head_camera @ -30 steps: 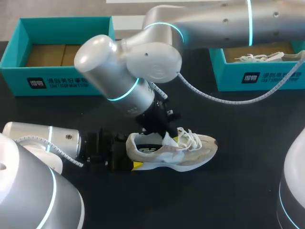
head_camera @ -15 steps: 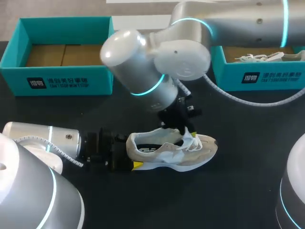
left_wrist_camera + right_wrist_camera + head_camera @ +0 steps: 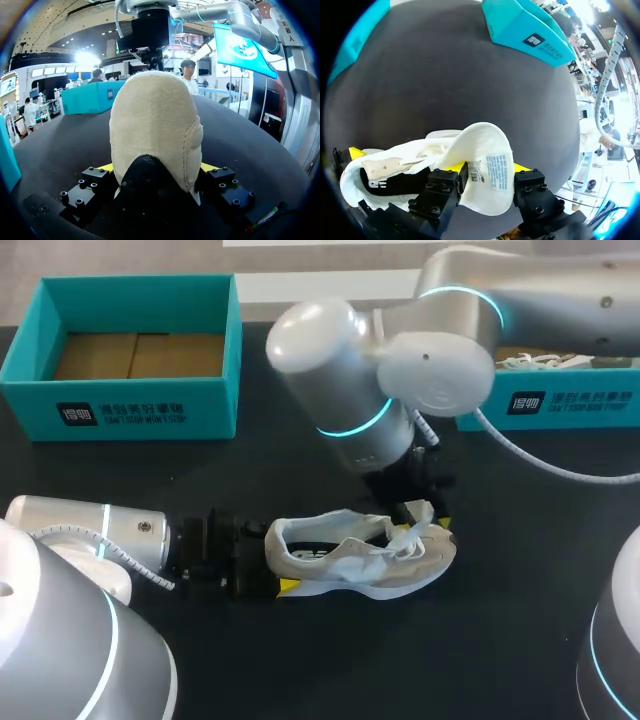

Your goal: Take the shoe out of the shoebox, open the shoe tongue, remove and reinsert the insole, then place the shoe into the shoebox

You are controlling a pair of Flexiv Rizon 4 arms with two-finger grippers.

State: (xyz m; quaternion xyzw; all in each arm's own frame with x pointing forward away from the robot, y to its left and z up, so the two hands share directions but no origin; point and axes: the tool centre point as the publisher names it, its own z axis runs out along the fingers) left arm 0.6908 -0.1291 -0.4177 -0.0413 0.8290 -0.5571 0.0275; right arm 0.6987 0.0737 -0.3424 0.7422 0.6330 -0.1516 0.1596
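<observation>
The shoe (image 3: 360, 558) is seen on the black table (image 3: 500, 630), outside both boxes, its toe pointed toward the right arm's side. Its heel is clamped from two sides by the left gripper (image 3: 156, 169) (yellow tips pressed against either flank). The white tongue (image 3: 482, 145) is loose between the opening fingers of the right gripper (image 3: 487, 170) and stands up from the shoe's opening. A teal shoebox (image 3: 140, 412) is set at the far left, a second teal box (image 3: 560, 405) at the far right
</observation>
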